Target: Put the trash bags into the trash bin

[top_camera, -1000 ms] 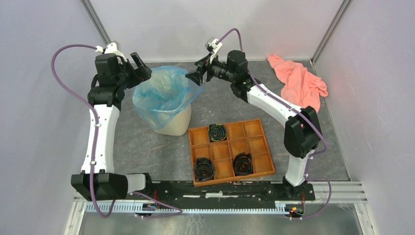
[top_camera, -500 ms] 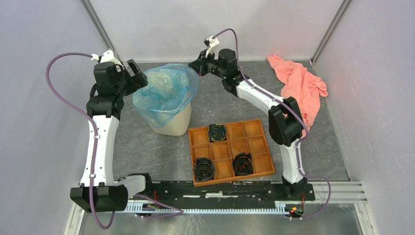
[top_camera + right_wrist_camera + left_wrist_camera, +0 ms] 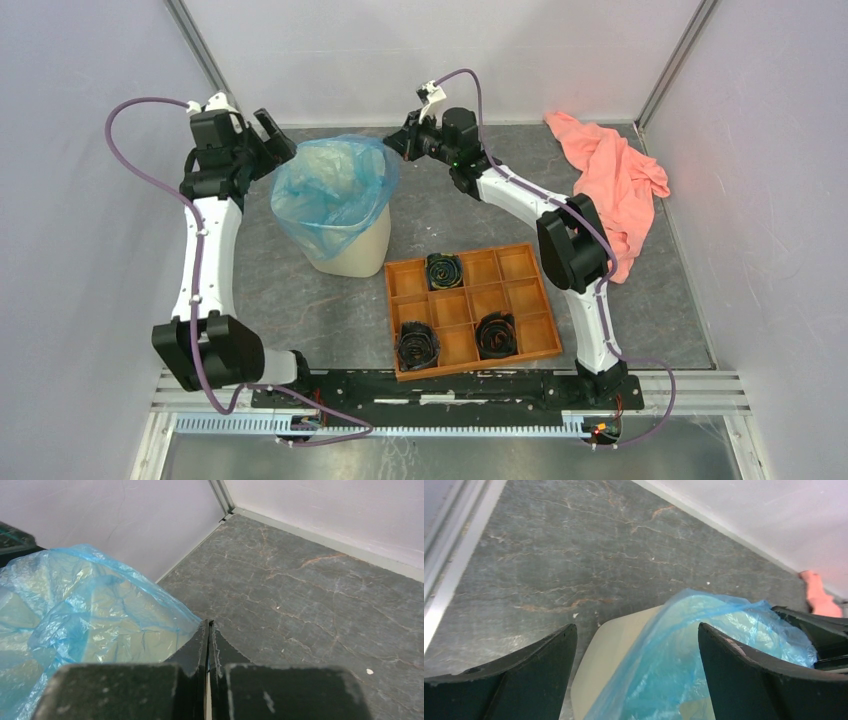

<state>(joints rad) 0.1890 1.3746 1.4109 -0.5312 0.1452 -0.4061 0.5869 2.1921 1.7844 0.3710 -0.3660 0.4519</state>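
Observation:
The trash bag, a thin light-blue film, lines the cream trash bin and billows above its rim. My left gripper hovers open at the bin's far-left side. In the left wrist view its fingers straddle the bag and the bin's bare rim without touching them. My right gripper is at the bag's far-right edge. In the right wrist view its fingers are pressed together where the bag's film meets them, pinching that edge.
An orange compartment tray lies right of the bin and holds three black rolls. A salmon-pink cloth lies at the back right. Enclosure walls stand close behind both grippers.
My right gripper shut and moved down onto the bag's edge. The bag's mouth drew in slightly. The left arm shifted slightly left, still open.

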